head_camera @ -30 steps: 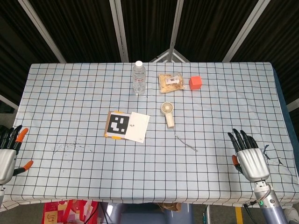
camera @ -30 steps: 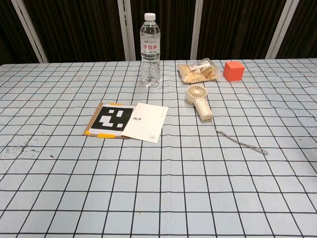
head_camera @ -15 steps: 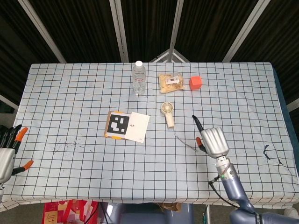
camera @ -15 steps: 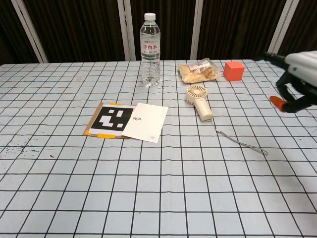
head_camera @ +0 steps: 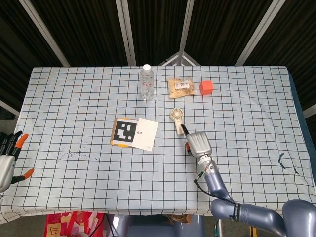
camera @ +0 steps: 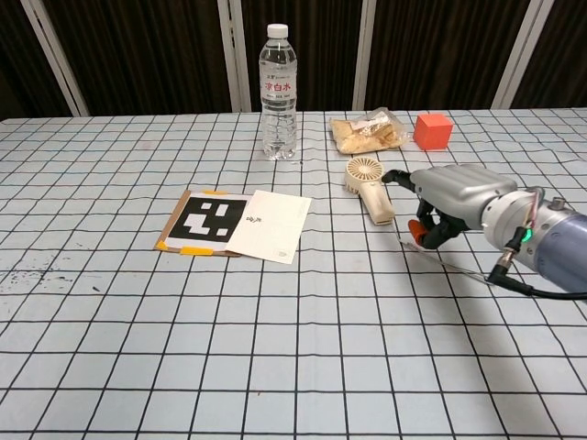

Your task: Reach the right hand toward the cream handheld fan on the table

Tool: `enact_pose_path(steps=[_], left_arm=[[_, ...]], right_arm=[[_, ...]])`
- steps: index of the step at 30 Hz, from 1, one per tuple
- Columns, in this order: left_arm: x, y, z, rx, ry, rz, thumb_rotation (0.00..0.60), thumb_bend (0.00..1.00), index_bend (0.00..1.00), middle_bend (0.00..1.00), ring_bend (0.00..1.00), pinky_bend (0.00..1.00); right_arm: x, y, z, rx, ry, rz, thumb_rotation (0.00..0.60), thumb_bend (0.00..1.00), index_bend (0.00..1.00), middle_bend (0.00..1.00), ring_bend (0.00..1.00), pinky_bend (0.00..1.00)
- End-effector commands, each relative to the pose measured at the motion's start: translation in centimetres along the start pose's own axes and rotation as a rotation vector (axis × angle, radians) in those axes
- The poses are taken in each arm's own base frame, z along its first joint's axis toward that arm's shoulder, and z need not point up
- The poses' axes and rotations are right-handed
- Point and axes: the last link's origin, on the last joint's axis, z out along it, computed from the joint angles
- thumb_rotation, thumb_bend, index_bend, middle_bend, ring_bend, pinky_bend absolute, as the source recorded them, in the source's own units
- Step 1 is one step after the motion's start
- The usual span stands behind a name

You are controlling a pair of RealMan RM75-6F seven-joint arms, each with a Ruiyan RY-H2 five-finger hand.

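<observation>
Head view shows your right hand (head_camera: pixel 198 143) now just beside the lower end of the cream handheld fan (head_camera: pixel 177 121), where a second ago it sat far out near the right edge of the surface (head_camera: pixel 74 108) and half a second ago it was only partway across. In the chest view the same hand (camera: pixel 447 203) hovers low over the checked cloth, its dark fingertips (camera: pixel 393 175) pointing toward the fan's handle and near it but, as far as you can judge from either angle, not yet touching. The fingers look loosely curled and hold nothing; the thumb with its orange tip (camera: pixel 419 236) hangs below the palm over the fan's thin cord (camera: pixel 463 269). The fan has not moved: it lies flat near the middle of the surface, round head toward the far side, handle toward you, with the snack bag (head_camera: pixel 180 87) and the orange cube (head_camera: pixel 206 87) beyond it and the water bottle (head_camera: pixel 146 82) off to its left. Your left hand (head_camera: pixel 7 160) has stayed at the near left corner, fingers spread and empty. So the reach is nearly done; you likely need only a short forward nudge, taking care not to snag the cord or push the light fan away.
</observation>
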Motion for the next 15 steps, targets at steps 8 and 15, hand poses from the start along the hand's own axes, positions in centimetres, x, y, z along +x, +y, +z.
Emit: enact_pose_path(steps=[8, 15], left_arm=[[0.0, -0.1, 0.1, 0.009, -0.010, -0.006, 0.600, 0.09, 0.00, 0.00, 0.00, 0.00], [0.0, -0.1, 0.2, 0.016, -0.011, -0.005, 0.600, 0.09, 0.00, 0.00, 0.00, 0.00]], right_arm=[[-0.6, -0.9, 2.0, -0.020, -0.019, 0.017, 0.600, 0.64, 0.00, 0.79, 0.89, 0.95], [-0.5, -1.3, 2.6, -0.021, -0.015, 0.029, 0.600, 0.64, 0.00, 0.79, 0.89, 0.95]])
